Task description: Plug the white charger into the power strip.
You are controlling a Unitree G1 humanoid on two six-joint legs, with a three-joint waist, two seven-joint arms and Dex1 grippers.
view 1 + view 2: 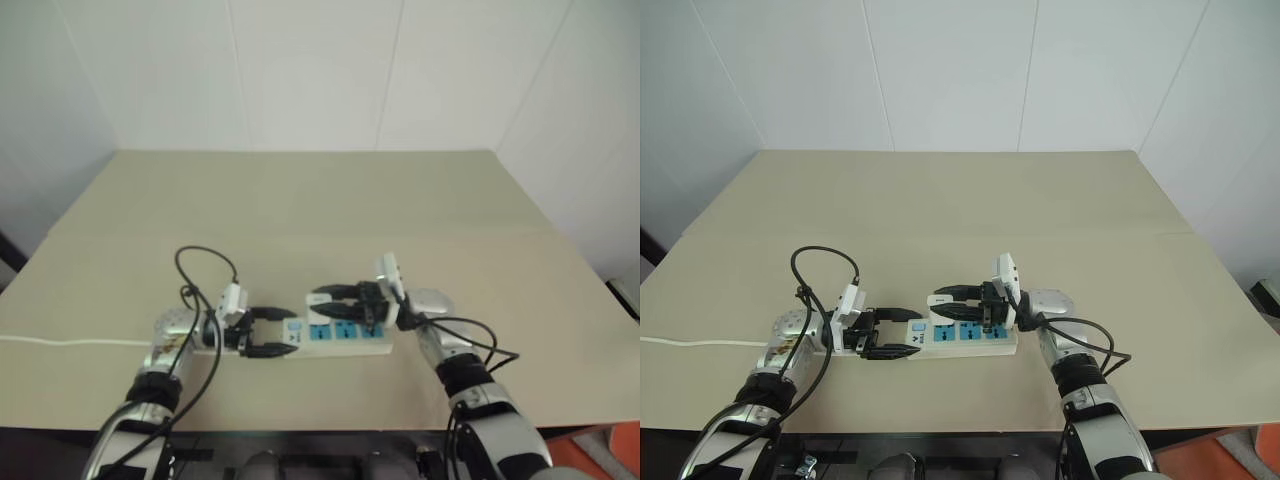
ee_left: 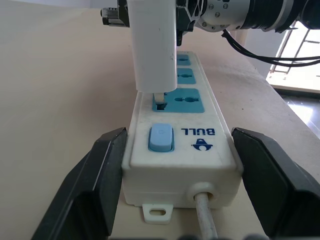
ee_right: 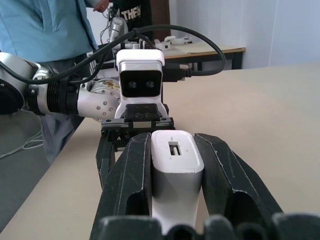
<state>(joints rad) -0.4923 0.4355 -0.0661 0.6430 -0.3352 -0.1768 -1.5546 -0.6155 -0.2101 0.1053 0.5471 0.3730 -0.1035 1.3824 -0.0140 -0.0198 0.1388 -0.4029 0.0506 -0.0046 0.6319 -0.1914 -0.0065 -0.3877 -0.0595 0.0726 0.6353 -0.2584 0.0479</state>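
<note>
Your right gripper (image 3: 172, 165) is clenched on the white charger (image 2: 152, 47), one black finger on each side of the block, as the right wrist view shows. In the left wrist view you see the charger standing upright over the power strip (image 2: 182, 150), its prongs entering the blue socket nearest the blue switch (image 2: 161, 138), with a small gap left between the block and the socket face. Your left gripper (image 2: 175, 185) is closed on the strip: its fingers (image 2: 92, 185) clamp the cord end. In the head views the strip lies low in the frame, near the centre, on the beige table (image 1: 320, 200). A person in a blue shirt (image 3: 45, 27) stands at the upper left of the right wrist view
</note>
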